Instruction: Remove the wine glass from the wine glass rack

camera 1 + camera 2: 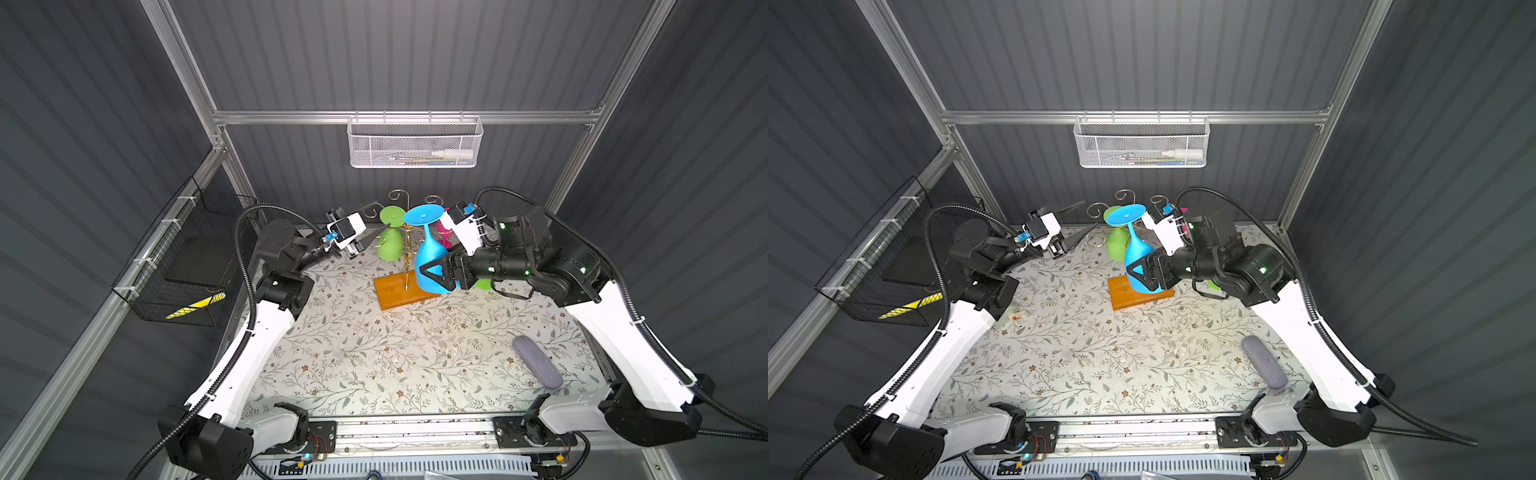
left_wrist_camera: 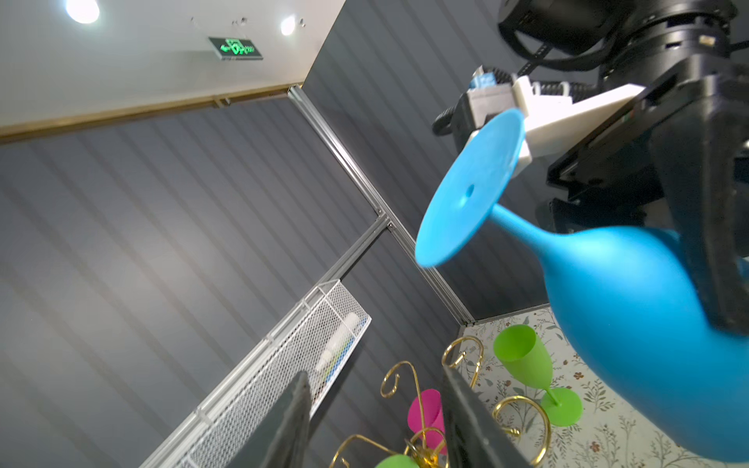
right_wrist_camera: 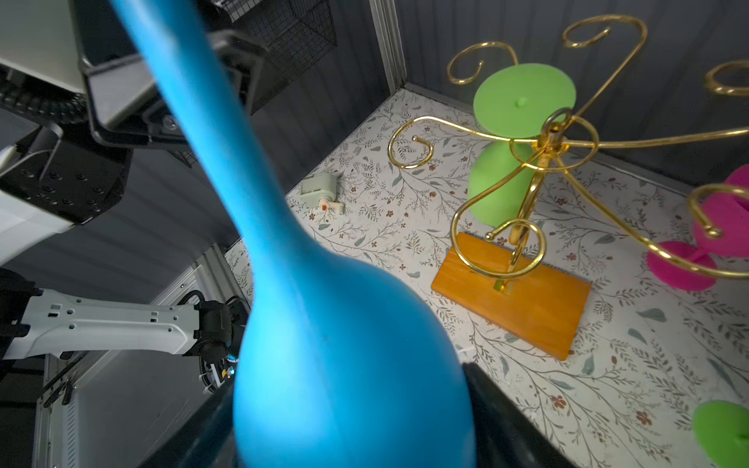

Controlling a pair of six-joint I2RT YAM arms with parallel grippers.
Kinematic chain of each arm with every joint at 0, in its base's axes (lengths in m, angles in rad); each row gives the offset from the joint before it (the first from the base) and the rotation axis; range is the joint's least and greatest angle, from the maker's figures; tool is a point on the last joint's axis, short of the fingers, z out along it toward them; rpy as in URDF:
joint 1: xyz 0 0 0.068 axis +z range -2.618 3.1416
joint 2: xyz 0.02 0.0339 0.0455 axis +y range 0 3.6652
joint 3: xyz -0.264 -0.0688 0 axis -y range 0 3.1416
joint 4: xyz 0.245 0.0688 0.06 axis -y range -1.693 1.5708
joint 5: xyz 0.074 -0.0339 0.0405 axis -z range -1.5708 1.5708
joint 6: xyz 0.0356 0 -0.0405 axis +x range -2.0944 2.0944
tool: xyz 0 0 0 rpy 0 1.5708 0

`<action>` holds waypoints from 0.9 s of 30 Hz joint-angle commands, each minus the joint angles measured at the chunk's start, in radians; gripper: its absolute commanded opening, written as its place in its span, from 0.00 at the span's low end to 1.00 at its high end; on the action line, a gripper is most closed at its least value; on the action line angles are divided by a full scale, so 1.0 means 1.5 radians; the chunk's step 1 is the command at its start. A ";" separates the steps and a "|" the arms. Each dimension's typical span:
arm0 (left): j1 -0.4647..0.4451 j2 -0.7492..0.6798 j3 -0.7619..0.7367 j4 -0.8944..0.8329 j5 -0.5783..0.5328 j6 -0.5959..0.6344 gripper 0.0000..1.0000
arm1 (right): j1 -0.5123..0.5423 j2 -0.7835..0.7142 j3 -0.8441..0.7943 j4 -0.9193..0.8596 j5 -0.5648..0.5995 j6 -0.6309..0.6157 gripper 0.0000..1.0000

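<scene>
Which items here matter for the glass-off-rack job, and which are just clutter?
Job: blue glass, rack, right tool gripping the glass.
Clutter: grey case, white gadget, pink glass, green glass on the table, mesh basket.

I work inside a lab robot cell: ribbed grey panels [image 1: 415, 54] on aluminium framing [image 1: 291, 117] enclose my right gripper [image 1: 432, 274]. A floral cloth [image 1: 395, 353] lies spread below it; a green exit sign [image 2: 235, 48] glows overhead.
</scene>
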 commanded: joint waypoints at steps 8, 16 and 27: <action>-0.030 0.033 0.052 -0.019 0.070 0.079 0.52 | -0.002 0.033 0.041 -0.028 -0.076 0.006 0.61; -0.032 0.040 0.060 -0.020 0.071 0.086 0.44 | -0.003 0.049 0.032 -0.024 -0.102 0.025 0.60; -0.035 0.041 0.075 -0.080 0.064 0.093 0.07 | -0.002 0.050 0.021 -0.004 -0.107 0.040 0.67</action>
